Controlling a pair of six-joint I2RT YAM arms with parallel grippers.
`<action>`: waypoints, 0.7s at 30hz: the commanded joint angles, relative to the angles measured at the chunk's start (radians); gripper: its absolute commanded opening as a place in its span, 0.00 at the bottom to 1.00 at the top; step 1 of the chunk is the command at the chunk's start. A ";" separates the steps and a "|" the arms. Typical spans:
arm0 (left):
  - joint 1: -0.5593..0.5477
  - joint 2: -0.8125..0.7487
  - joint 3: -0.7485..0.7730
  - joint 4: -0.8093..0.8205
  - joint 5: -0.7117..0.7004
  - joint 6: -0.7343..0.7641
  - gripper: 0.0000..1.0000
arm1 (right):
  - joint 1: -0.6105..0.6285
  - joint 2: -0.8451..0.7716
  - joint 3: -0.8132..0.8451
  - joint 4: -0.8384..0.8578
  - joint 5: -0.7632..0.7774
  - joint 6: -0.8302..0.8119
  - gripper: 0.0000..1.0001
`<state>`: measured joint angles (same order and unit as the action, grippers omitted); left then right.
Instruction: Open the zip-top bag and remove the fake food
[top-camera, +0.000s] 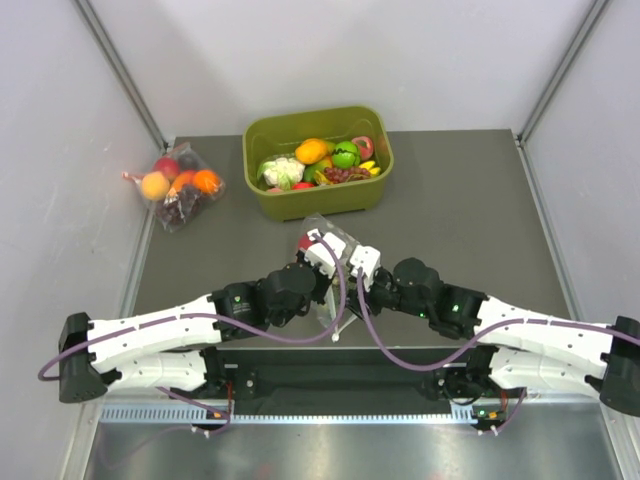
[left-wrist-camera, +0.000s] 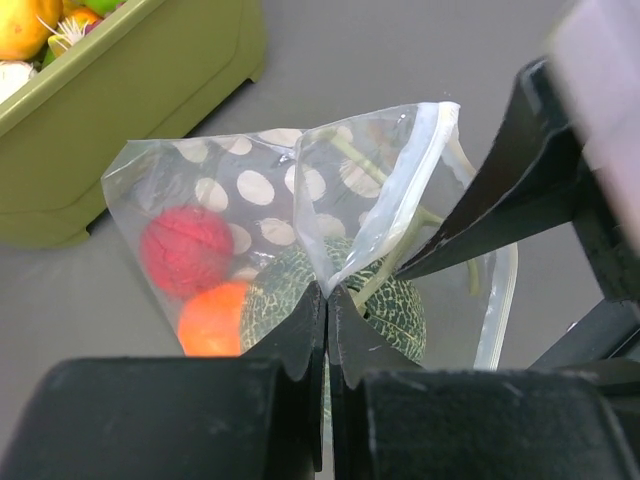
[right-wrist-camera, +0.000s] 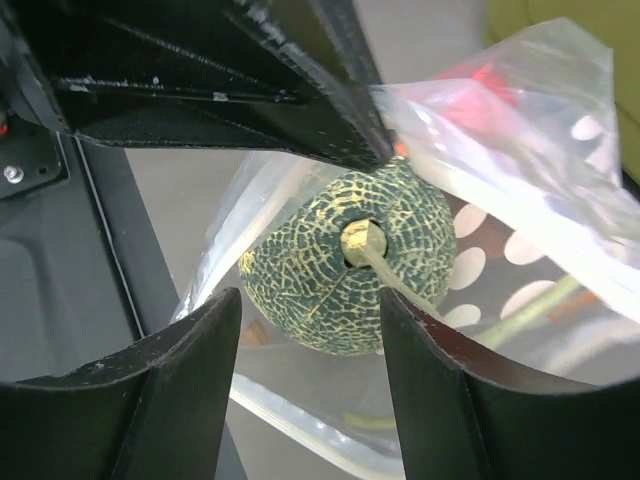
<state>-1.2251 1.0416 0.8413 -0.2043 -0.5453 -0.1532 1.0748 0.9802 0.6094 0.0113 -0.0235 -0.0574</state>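
Note:
The dotted zip-top bag (top-camera: 332, 272) stands lifted between my two grippers at the table's near middle. My left gripper (top-camera: 322, 254) is shut on a fold of the bag's clear plastic near its zip edge (left-wrist-camera: 327, 290). Inside the bag I see a red round fruit (left-wrist-camera: 185, 248), an orange round fruit (left-wrist-camera: 212, 318) and a dark green netted melon (left-wrist-camera: 392, 302). My right gripper (top-camera: 362, 266) is open. In the right wrist view its jaws (right-wrist-camera: 308, 300) stand either side of the melon (right-wrist-camera: 350, 260), a little short of it, over the bag's parted mouth (right-wrist-camera: 300, 420).
The green tub (top-camera: 318, 205) with several toy foods stands at the back middle, close behind the bag, and shows in the left wrist view (left-wrist-camera: 120, 120). A smaller dotless bag of fruit (top-camera: 180, 188) lies at the back left.

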 joint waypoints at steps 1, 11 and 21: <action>0.003 0.005 0.054 0.008 0.016 0.021 0.00 | -0.004 0.023 0.006 0.044 -0.035 -0.050 0.57; 0.010 -0.009 0.056 -0.012 0.051 0.037 0.00 | -0.006 0.115 0.026 0.053 0.019 -0.133 0.41; 0.070 0.012 0.042 -0.023 0.053 0.030 0.00 | 0.016 0.063 0.035 0.000 0.003 -0.122 0.00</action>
<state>-1.1793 1.0458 0.8513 -0.2413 -0.4946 -0.1280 1.0782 1.0920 0.6098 0.0044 -0.0166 -0.1806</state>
